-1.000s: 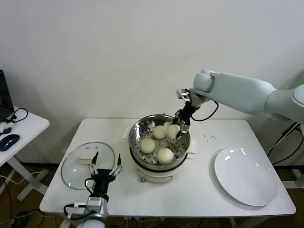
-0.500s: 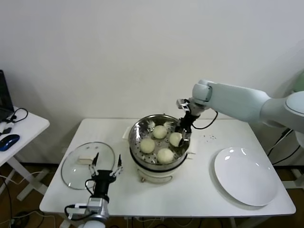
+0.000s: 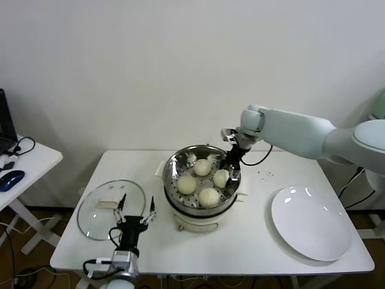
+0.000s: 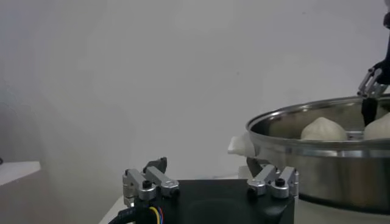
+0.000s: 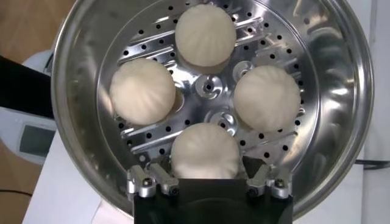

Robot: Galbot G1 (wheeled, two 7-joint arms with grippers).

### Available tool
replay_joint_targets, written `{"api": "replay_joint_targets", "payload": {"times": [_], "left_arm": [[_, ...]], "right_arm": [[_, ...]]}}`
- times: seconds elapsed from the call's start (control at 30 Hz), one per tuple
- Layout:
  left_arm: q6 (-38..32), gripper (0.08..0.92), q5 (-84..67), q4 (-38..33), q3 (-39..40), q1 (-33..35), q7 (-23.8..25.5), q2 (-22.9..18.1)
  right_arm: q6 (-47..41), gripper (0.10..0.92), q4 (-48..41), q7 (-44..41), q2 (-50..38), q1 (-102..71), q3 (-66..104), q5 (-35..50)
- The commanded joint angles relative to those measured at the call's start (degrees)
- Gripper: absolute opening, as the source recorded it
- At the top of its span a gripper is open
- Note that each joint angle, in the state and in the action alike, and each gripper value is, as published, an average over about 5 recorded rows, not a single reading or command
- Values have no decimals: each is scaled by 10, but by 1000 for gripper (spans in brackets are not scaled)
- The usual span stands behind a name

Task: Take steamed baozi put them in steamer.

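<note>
Right gripper: the right gripper (image 3: 227,173) is down inside the steamer (image 3: 178,159), fingers straddling the bun at 3 o'clock on the tray; in the right wrist view that bun (image 5: 205,152) sits right between the jaws, which are wide open and still opening.
Left gripper: the left gripper (image 3: 133,216) waits raised at the table's near edge, fingers spread, holding nothing, just beside the glass lid (image 3: 99,218).
Baozi: all four steamed baozi (image 3: 187,184) are in the pot, ringed around the tray's centre at 12, 3, 6 and 9 o'clock, close but apart.
Look of them: smooth, domed, cream-white, faint pleats on top, and none looks dented or torn.
Plate: the white plate (image 3: 313,224) lies at the table's right, well apart from the pot.
Risk: soft dough may cling to the fingers, so a lift before the jaws part fully could drag this bun out or roll it into its neighbour.
Second risk: a slanted exit could clip the steel rim.
</note>
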Motion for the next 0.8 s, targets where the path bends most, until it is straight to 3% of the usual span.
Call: {"api": "replay_joint_targets", "payload": {"times": [0.03,0.33,0.6,0.8], "left_arm": [[0,823,0,1,-1,-1,0,1],[0,823,0,2,-2,-2,-1,1],[-1,823,-3,1,-4,-2,1,1],[-6,823,-18,-4,-15,-5,11,8]], "right_arm": [[1,805,-3,0,3,-3,6,-4],[2,823,28,-10,-11,34,9,32],[11,823,135,12,-81,100,23,62],[18,823,250,115,-182,93,91,-26]]}}
